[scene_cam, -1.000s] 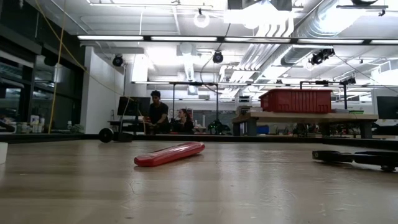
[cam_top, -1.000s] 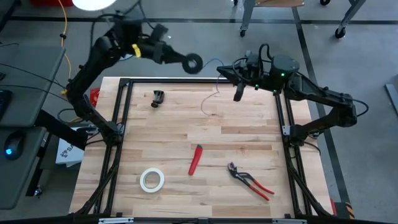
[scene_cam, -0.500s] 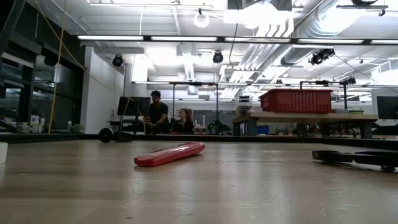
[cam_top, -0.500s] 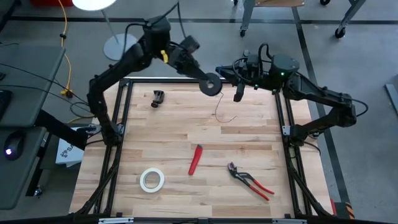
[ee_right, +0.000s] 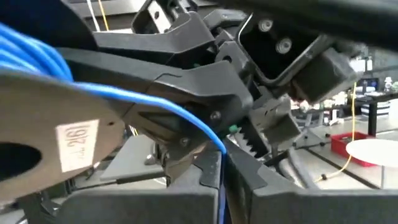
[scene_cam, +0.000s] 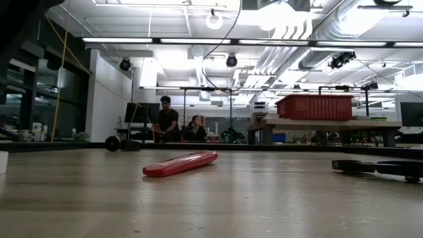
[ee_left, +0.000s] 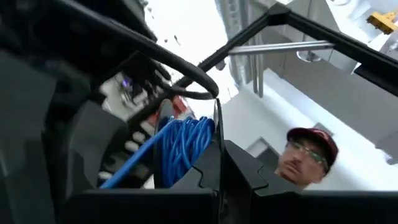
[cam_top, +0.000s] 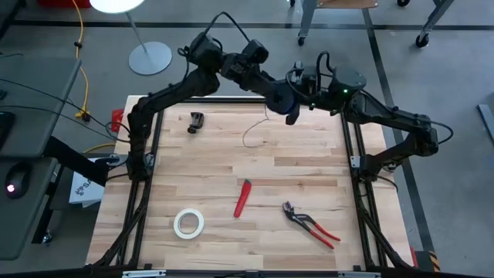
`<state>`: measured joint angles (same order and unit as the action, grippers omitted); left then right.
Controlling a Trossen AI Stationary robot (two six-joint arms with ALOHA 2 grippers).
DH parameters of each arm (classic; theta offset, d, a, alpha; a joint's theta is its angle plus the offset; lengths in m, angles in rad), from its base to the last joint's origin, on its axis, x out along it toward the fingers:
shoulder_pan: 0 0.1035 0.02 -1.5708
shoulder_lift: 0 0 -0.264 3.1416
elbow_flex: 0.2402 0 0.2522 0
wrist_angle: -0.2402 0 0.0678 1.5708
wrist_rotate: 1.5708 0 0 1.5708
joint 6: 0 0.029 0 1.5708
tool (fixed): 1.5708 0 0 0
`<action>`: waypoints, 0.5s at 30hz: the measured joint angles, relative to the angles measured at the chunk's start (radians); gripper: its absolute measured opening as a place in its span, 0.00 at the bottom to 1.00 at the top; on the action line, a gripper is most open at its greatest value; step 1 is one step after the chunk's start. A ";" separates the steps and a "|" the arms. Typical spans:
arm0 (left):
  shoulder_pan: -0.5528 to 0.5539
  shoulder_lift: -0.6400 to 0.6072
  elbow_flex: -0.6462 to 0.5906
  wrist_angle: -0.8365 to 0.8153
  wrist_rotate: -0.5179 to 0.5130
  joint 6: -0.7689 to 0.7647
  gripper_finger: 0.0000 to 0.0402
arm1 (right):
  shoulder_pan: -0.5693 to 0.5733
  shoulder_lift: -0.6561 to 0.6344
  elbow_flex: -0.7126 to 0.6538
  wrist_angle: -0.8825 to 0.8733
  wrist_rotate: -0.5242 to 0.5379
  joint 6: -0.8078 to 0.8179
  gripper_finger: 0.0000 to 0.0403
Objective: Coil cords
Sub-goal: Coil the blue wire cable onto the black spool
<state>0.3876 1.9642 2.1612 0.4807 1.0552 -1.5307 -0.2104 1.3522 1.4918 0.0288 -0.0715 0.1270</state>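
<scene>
While wood tabletop [cam_top: 231,170] holds red tool [scene_cam: 180,163], 2 people [scene_cam: 178,123] sit beyond.

A pale butcher-block wooden table [cam_top: 193,177] framed by black metal rails [cam_top: 147,154] carries a few loose items. A white roll of tape [cam_top: 188,223] lies flat near the front left, and a slim red plastic-handled tool [cam_top: 243,198] rests near the middle; the low view shows it lying flat on the wood [scene_cam: 180,163]. Red-handled slip-joint pliers [cam_top: 310,224] lie to the front right, well apart from the tape. A small black clip-like object [cam_top: 197,122] sits near the rear left rail. Off the table, a yellow cable [cam_top: 82,69] trails across the grey floor beside a round grey lamp base [cam_top: 150,58]. Beyond the table, two people [scene_cam: 178,124] sit at a bench, and a red plastic bin [scene_cam: 314,106] rests on a far workbench.
</scene>
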 joint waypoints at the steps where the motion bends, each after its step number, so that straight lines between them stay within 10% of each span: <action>1: 0.004 0.001 0.000 0.003 -0.012 0.021 0.00 | -0.001 -0.001 0.000 0.000 -0.001 0.005 0.00; 15: 0.071 0.002 -0.001 0.180 -0.295 0.278 0.00 | 0.000 -0.004 0.002 0.059 -0.016 0.078 0.00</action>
<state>0.4581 1.9663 2.1605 0.6606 0.7604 -1.2524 -0.2100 1.3483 1.4940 0.0880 -0.0872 0.2052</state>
